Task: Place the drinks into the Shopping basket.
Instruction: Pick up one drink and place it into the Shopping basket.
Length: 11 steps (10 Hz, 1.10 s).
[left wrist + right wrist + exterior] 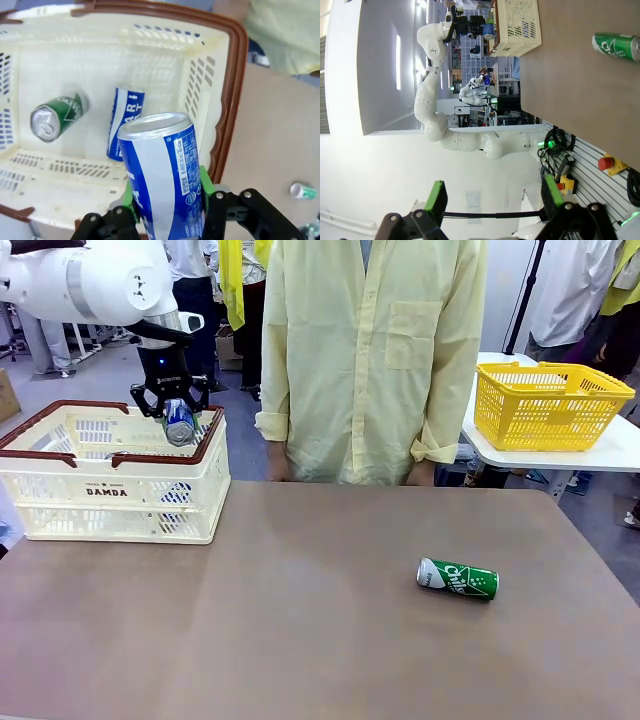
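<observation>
I log my left gripper clamping 1 blue can over the Shopping basket. My right gripper gapes, empty. 1 green can lies on the table.

Flat brown-grey table with a matte top, bearing the Shopping basket at its far left corner: cream-white perforated walls, dark red-brown rim, "DAMDA" on the side facing the robot, base flat on the top. Well to the right of the basket and nearer the robot's edge, a green can with white lettering, lying on its side, silver end turned toward the basket's side of the table.
</observation>
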Each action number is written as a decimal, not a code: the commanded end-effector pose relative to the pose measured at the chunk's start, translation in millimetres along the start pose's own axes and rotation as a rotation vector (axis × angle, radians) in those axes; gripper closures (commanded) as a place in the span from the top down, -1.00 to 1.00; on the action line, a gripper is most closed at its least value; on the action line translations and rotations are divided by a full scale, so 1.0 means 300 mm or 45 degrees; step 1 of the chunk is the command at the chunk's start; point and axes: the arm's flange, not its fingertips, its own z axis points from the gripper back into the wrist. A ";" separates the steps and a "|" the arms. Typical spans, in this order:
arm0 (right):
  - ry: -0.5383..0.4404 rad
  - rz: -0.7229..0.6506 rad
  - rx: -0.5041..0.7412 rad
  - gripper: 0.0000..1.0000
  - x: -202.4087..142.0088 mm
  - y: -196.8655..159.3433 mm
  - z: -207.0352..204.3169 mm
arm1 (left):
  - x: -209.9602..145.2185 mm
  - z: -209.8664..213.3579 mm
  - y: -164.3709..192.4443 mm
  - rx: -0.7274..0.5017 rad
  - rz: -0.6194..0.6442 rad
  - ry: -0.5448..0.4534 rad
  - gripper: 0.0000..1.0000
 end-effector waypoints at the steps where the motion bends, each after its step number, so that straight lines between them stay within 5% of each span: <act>1: -0.003 -0.001 0.011 1.00 -0.001 0.015 -0.002 | -0.022 0.006 0.003 -0.007 0.000 -0.040 -1.00; 4: -0.003 -0.001 0.011 1.00 -0.001 0.015 -0.002 | 0.001 -0.004 -0.007 0.001 -0.004 -0.003 -1.00; 5: -0.003 -0.001 0.011 1.00 -0.001 0.015 -0.002 | 0.002 -0.031 -0.038 -0.064 -0.333 -0.028 -1.00; 8: -0.003 -0.001 0.011 1.00 -0.001 0.015 -0.002 | 0.048 -0.088 0.042 -0.155 -0.628 -0.089 -1.00; 11: -0.003 -0.001 0.011 1.00 -0.001 0.015 -0.002 | 0.025 -0.145 0.086 -0.179 -0.627 -0.017 -1.00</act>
